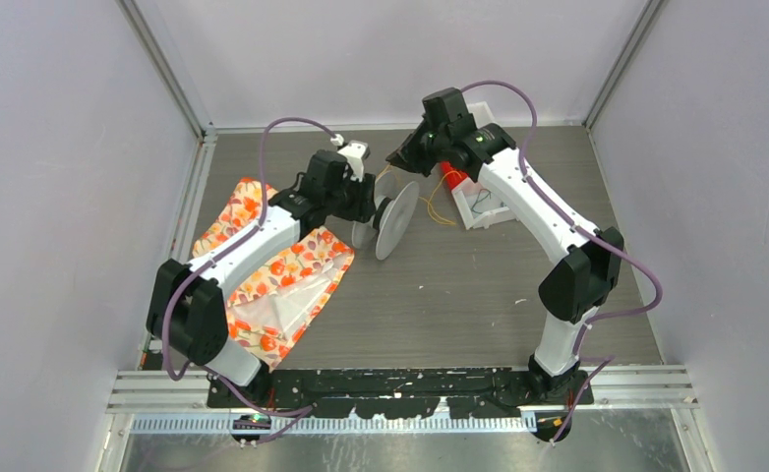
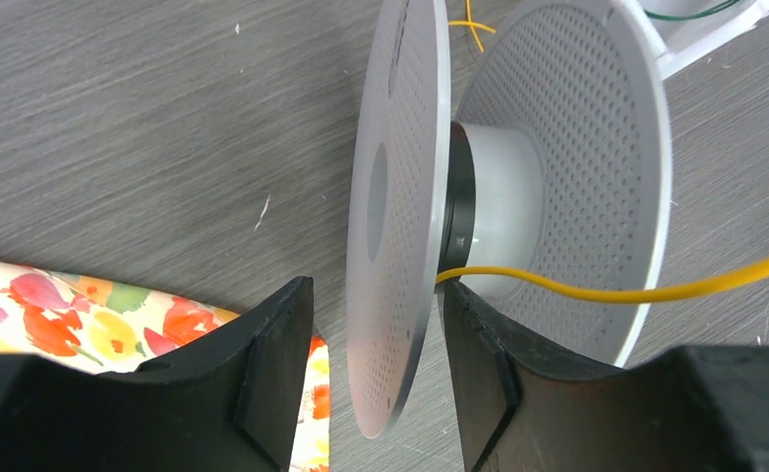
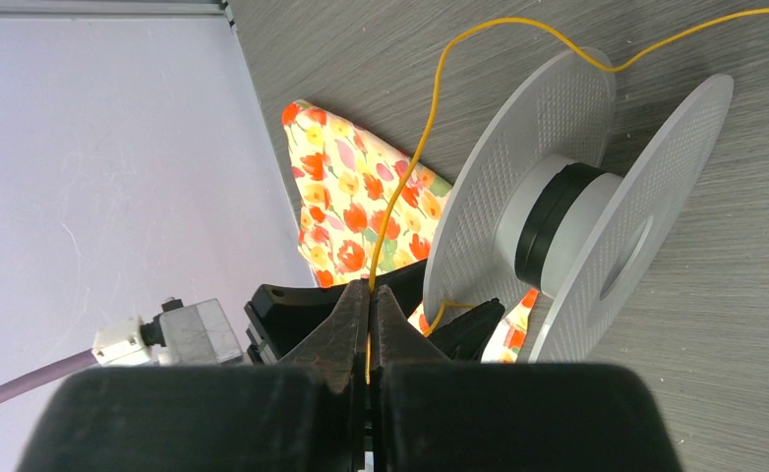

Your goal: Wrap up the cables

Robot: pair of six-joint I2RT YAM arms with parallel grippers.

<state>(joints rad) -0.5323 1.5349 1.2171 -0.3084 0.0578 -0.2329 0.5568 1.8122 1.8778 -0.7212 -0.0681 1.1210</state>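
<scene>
A grey plastic spool (image 1: 397,218) stands on edge mid-table. My left gripper (image 2: 379,288) straddles its near flange (image 2: 400,197). The right finger lies against the flange's inner face and the left finger stands a gap off it, so the jaws are open. A thin yellow cable (image 2: 636,292) comes out from between that right finger and the flange. It arcs over the spool (image 3: 558,226) as a loose yellow cable (image 3: 410,167) to my right gripper (image 3: 371,290), which is shut on it. Another thin green wire (image 2: 695,12) lies in the white tray.
A floral cloth (image 1: 272,265) lies under and left of the left arm. A small white tray (image 1: 486,205) with a red object (image 1: 452,177) beside it sits below the right arm's wrist. More loose yellow wire (image 1: 438,208) lies between spool and tray. Walls enclose three sides.
</scene>
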